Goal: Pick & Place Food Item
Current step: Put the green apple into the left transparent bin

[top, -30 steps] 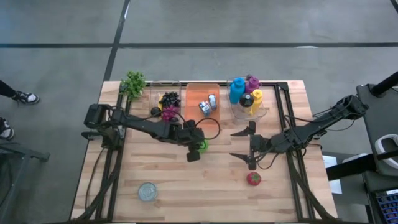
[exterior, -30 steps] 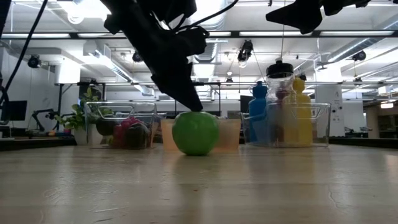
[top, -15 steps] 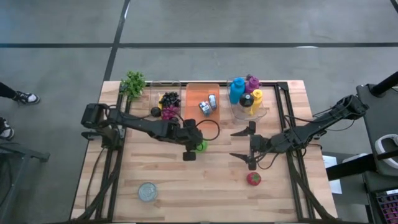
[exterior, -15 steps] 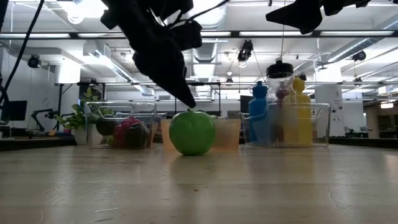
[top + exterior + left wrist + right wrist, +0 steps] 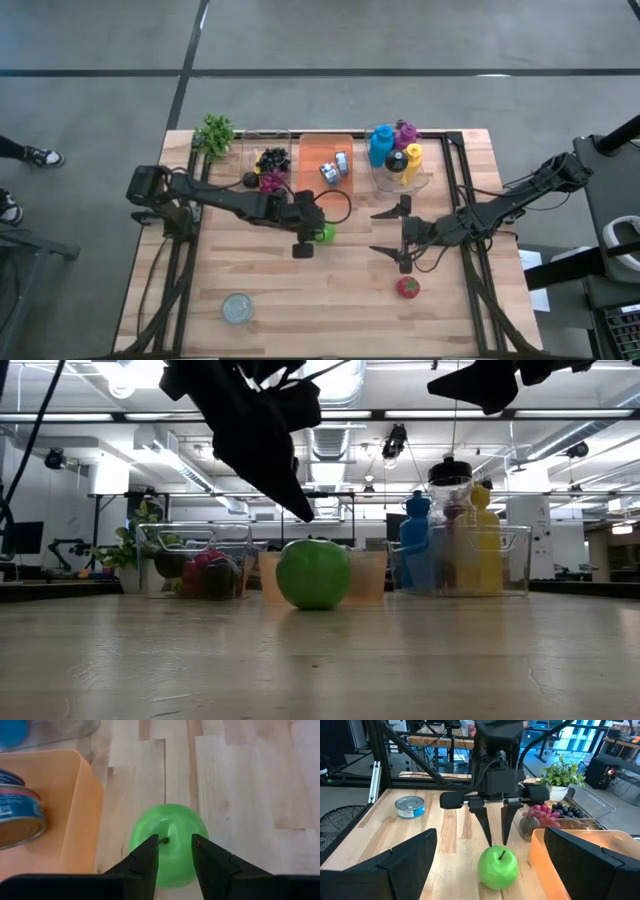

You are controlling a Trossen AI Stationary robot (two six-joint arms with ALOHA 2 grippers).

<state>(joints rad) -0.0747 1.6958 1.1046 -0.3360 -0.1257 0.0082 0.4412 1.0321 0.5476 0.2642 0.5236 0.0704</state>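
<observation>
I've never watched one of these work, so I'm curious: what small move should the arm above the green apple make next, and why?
Probably open wider, then lower straight down. The left gripper hangs just above the green apple, its fingers a narrow gap apart around the stem, too close to span the fruit. The apple rests on the table beside the orange bin, ungripped.

Even indoor light, bright from overhead; no harsh shadows on the table.
Ceiling strip lamps (image 5: 150,380) glare white in the low view, arms against them in near silhouette. Green apple (image 5: 313,573) sharp there with a soft sheen on top; tabletop (image 5: 320,660) in front smeared out of focus. Left wrist view: own fingers (image 5: 145,862) dark and blurred at close range, apple slightly soft. High view flat, faint shadows beneath the arms.
</observation>
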